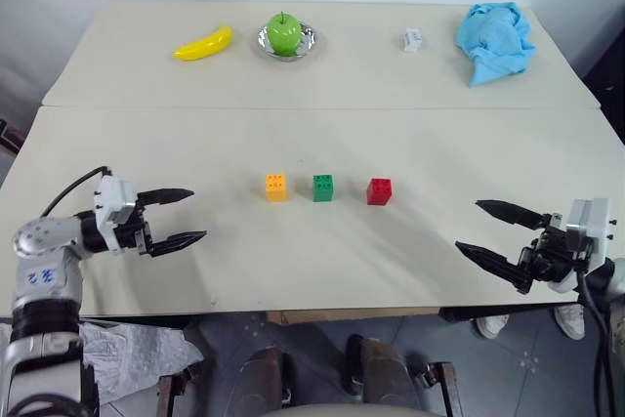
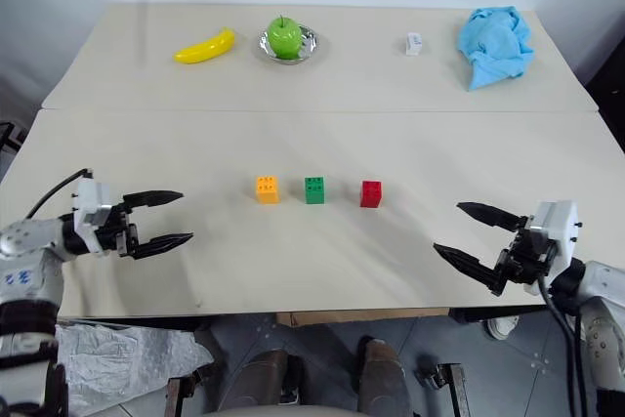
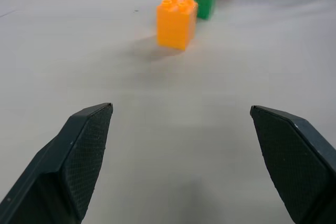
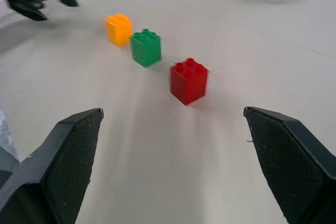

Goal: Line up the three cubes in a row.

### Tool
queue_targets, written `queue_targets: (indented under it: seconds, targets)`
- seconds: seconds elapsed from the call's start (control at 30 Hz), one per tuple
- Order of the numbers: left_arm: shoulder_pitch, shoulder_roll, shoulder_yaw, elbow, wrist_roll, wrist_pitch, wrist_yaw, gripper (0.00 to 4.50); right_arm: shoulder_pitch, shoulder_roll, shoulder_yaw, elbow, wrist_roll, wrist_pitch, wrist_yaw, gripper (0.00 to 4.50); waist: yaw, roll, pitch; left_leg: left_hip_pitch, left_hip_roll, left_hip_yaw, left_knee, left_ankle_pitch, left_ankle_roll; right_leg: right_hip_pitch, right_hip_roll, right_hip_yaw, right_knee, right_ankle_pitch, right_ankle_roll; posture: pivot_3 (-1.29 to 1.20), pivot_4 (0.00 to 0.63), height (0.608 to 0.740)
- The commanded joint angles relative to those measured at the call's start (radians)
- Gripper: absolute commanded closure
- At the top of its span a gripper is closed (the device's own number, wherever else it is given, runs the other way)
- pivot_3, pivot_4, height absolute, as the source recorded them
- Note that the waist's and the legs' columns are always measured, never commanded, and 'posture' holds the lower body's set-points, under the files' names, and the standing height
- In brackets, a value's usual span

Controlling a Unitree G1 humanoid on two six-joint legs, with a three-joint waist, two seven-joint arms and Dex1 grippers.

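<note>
Pale table runs wide under us, with a seam across its middle and the far half carrying odds and ends. We go left to right.

Our left claw hangs low over the near left of the table, its two black fingers spread wide and holding nothing, pointing in toward the middle. Well apart from it stand the three cubes. The orange cube comes first, the green cube just beside it, then the red cube after a slightly wider gap. All three sit studs up, none touching another, roughly on one line already, the red a hair nearer to us. Our right claw hovers near the right edge, also spread wide and empty, aimed back at the red cube.

We judge these cubes light, hollow, hard plastic: stiff, not fragile, with smooth, somewhat slick walls. A hard squeeze will not hurt them, but an off-centre pinch may spin or pop one out. We would take each by two opposite flat side walls, below the studs, fingers square to the faces. Being so light, they will also slide with a gentle push on the table, and may tip if pushed high.

At the far edge lie a banana, an apple in a dish, a box and a blue cloth, all clear of the work.
</note>
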Motion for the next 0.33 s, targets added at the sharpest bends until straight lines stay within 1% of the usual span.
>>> queue_targets:
  seconds: [0.03, 0.1, 0.2, 0.33]
  targets:
    - [0.056, 0.007, 0.082, -0.202, -0.113, 0.106, 0.091, 0.03, -0.039, 0.004, -0.017, 0.027, 0.025, -0.042, 0.051, 0.00, 0.009, 0.000, 0.000, 0.000, -0.001, 0.000, 0.000, 0.001, 0.001, 0.000, -0.001, 0.000, 0.000, 0.000, 0.000, 0.00, 0.150, 0.740]
    - [0.098, -0.001, 0.107, -0.282, -0.134, 0.136, 0.139, 0.03, -0.071, 0.013, 0.002, 0.058, 0.012, -0.060, 0.062, 0.00, 0.008, 0.001, 0.000, 0.001, -0.001, 0.000, 0.000, 0.001, 0.001, 0.001, -0.003, 0.001, 0.000, 0.001, 0.001, 0.00, 0.150, 0.740]
    - [0.116, 0.012, 0.083, -0.259, -0.096, 0.091, 0.120, 0.03, -0.115, 0.014, 0.037, 0.111, -0.014, -0.083, 0.090, 0.00, 0.009, 0.002, 0.000, 0.002, -0.003, 0.001, -0.001, 0.001, 0.001, 0.001, -0.003, 0.001, 0.000, 0.001, 0.001, 0.00, 0.150, 0.740]
    - [0.093, 0.014, 0.066, -0.228, -0.088, 0.081, 0.125, 0.03, -0.159, 0.005, 0.067, 0.165, -0.029, -0.092, 0.128, 0.00, 0.008, 0.002, 0.000, 0.001, -0.003, 0.001, -0.001, 0.001, 0.001, 0.000, -0.002, 0.000, 0.000, 0.001, 0.001, 0.00, 0.150, 0.740]
